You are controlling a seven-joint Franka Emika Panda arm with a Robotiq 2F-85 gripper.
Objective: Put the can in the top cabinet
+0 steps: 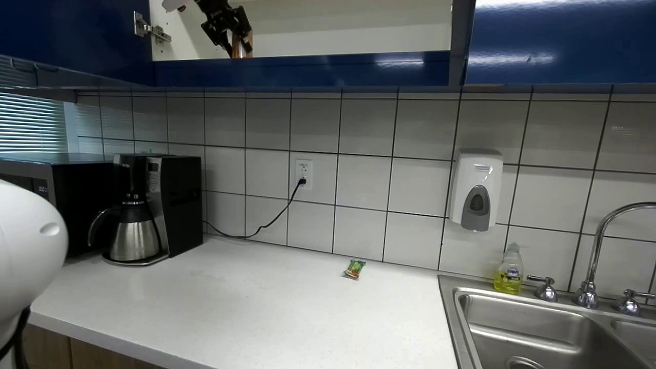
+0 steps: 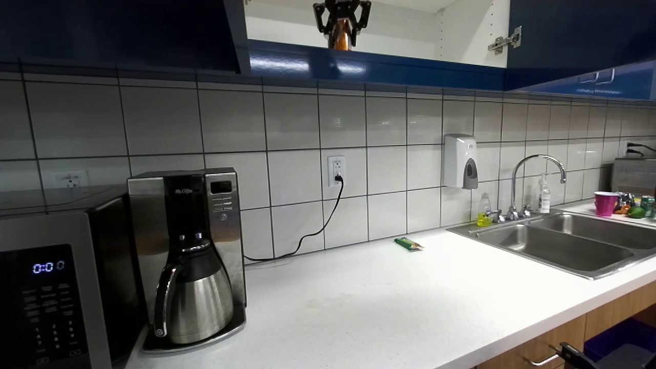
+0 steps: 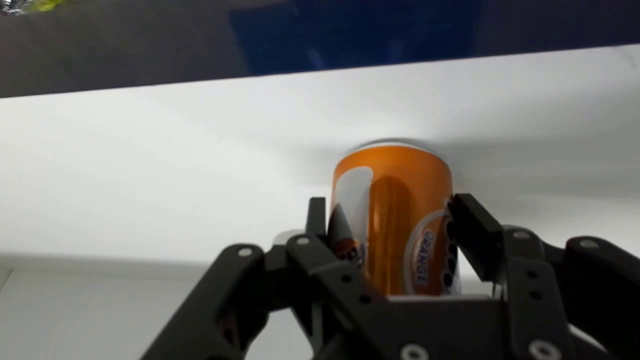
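White-tiled wall (image 1: 365, 179) in ext. view; above, glossy dark-blue top cabinet (image 1: 302, 72), open. Ext. view: black two-finger gripper (image 2: 340, 40) in cabinet's left part. Wrist view: orange cylindrical metal can (image 3: 392, 215) betw. jaws, long axis approx. upright, base on or just over pale shelf (image 3: 175, 175); clamped or loosed, can't tell.

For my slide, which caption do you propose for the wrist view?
Wrist view: an orange can printed "ORANGE" between the fingers of the gripper, inside the pale, blue-edged top cabinet.
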